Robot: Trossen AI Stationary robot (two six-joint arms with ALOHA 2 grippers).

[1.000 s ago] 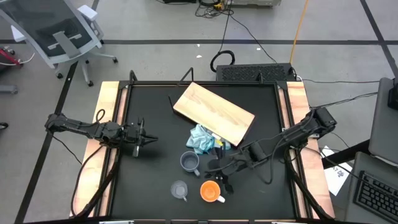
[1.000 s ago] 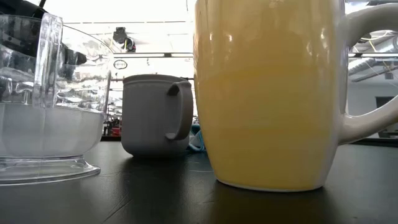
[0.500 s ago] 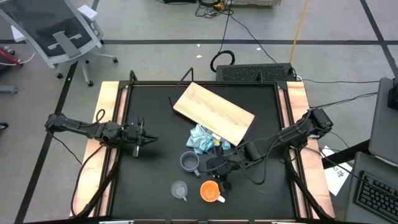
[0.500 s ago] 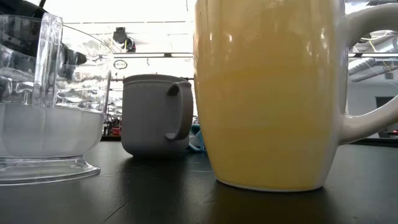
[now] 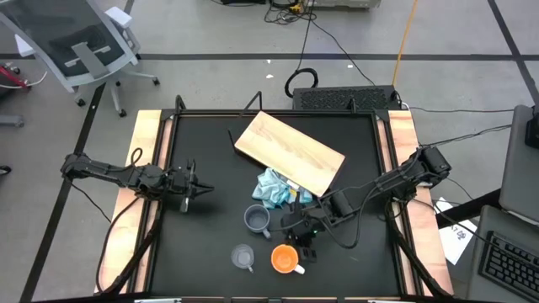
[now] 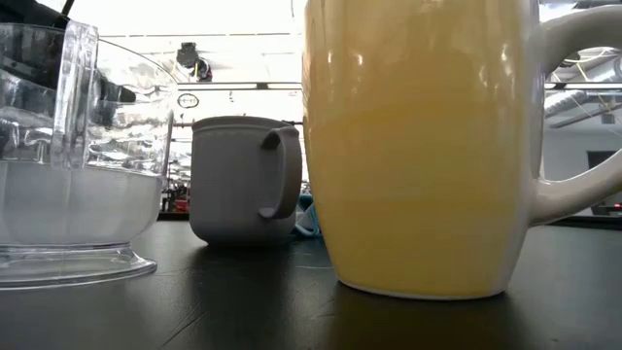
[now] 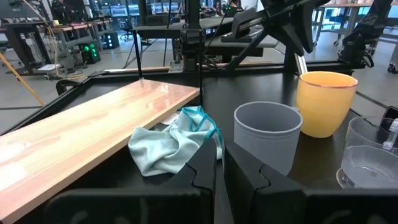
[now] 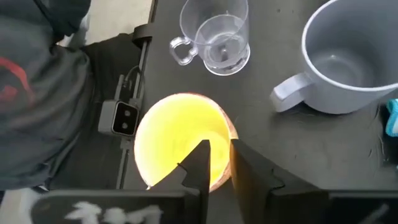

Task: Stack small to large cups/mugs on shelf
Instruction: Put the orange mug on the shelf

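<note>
Cups and mugs are standing in a loose cluster on the near half of the black table [image 5: 210, 168]: the orange mug [image 5: 285, 258] nearest the front edge, the clear cup [image 5: 242, 256] just beside it toward the left arm's side, and the grey-blue mug [image 5: 257, 220] a little farther back between them. The shelf [image 5: 289, 151], a light-wood board, is lying flat and skewed on the far half of the table, with no cup on it. A light blue cloth [image 5: 271, 187] is sitting crumpled against the board's near edge, between the shelf and the grey-blue mug.

Around the table, a grey floor is showing with an office chair [image 5: 80, 46] at the far left and cables [image 5: 337, 50] trailing behind. In the low view the orange mug is filling most of the foreground, with a bright ceiling and shelving beyond.

The right gripper [image 5: 301, 244] is hanging over the orange mug's rim; in its wrist view the two fingers [image 8: 199, 168] are pressed nearly together above the mug's yellow inside, gripping nothing that can be seen. The left gripper [image 5: 198, 189] is waiting low near the table's left side, well apart from the cups, its fingers [image 7: 208, 171] almost touching and empty.
</note>
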